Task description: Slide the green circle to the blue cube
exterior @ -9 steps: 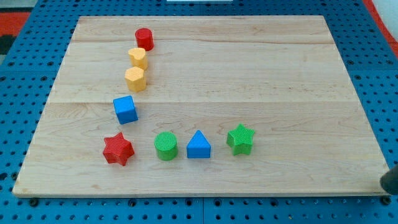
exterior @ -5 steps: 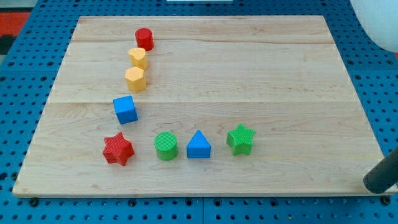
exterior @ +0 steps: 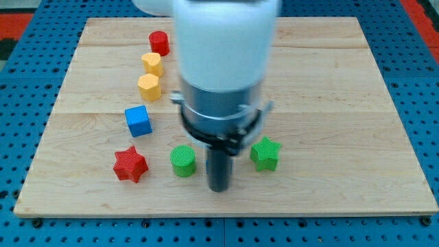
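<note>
The arm [exterior: 223, 62] looms over the counter [exterior: 329, 82], no pincer fitted, its tip [exterior: 218, 186] down just right of the green circle [exterior: 183, 160]. The blue cube [exterior: 138, 121] sits up-left; the green star [exterior: 265, 153] right.

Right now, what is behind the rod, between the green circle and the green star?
Nothing can be made out there: my rod covers that spot. My tip sits between the green circle and green star, touching neither. Whatever block stands behind is hidden.
</note>
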`<state>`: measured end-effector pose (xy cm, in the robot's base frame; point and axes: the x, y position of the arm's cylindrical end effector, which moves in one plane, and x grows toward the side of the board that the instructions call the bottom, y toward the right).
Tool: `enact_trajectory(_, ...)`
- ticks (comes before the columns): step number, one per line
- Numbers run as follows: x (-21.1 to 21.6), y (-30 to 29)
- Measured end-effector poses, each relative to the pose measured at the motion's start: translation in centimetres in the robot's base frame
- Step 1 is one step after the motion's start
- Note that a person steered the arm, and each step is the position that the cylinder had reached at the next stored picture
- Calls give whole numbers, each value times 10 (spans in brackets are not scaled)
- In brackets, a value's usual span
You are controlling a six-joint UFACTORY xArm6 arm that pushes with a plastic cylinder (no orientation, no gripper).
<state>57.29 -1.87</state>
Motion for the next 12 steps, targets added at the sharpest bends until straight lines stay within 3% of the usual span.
enact_trajectory(1, 36, -9)
enact_trajectory(3, -36, -15)
enact_trajectory(4, -15, -17)
enact_trajectory(5, -30, -62)
enact_trajectory(6, -73, -62)
enact_trajectory(7, -53, -81)
enact_trajectory(9, -83, -26)
enact_trajectory(10, -93, -32)
enact_trajectory(11, -96, -53)
enact_trajectory(12, -100, -123)
